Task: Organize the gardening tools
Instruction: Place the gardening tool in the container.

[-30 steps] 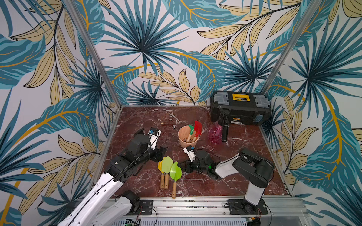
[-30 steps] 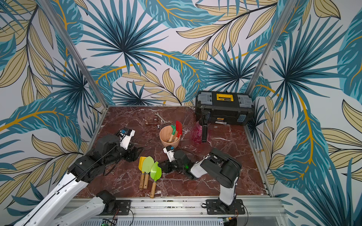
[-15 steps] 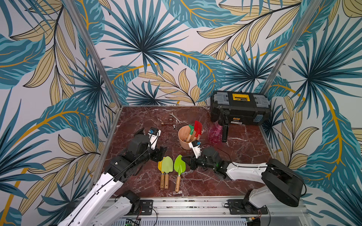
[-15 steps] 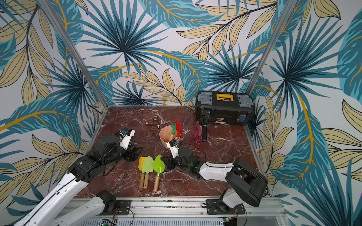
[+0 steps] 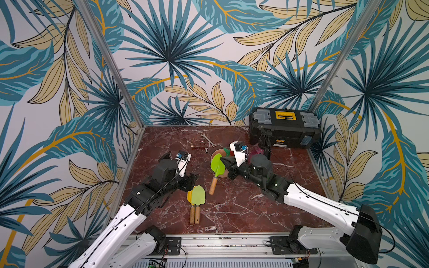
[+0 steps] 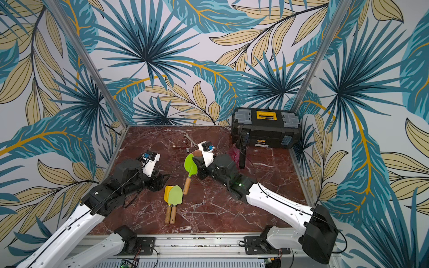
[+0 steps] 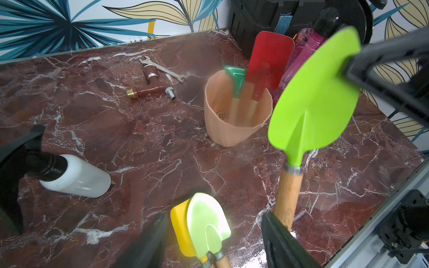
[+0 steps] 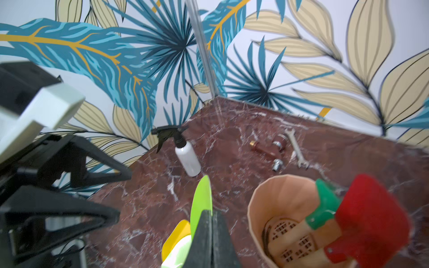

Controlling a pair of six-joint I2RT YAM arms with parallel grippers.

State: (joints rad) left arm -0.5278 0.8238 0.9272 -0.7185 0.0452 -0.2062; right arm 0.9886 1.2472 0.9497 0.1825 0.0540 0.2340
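Trowel aloft over a red marble bench [image 5: 234, 208]: the right hand [image 5: 224, 162], clamped shut on the lime blade, holds the trowel [image 5: 217, 166] blade-up, its wooden handle hanging down and toward the front rail. Its long axis runs steeply — nearly upright in the left wrist view. The tool hangs just beside the pot [image 7: 227, 132], on the side facing the left arm, not over the mouth. Whether the handle's end clears the bench cannot be told; a finger of the left hand hides it in that view. Inside the pot a red spade [image 7: 269, 60] and a green rake [image 7: 236, 76] already stand handles down, leaning toward the pink sprayer [image 7: 301, 53] just behind. The left hand [image 5: 192, 180] hovers with jaws wide and empty, just beside a yellow trowel [image 5: 190, 197] and a pale-green trowel [image 5: 199, 195]. These lie side by side, blades overlapping and toward that hand, handles toward the rail. The right hand is nearer the pot; the left is nearer the pair. The next move likely turns on one thing — the handle must rise above the rim and shift across toward the sprayer's side before going down, or it may knock the pot's wall. A wrench [image 7: 162, 68] and toolbox [image 5: 285, 130] sit at the back.
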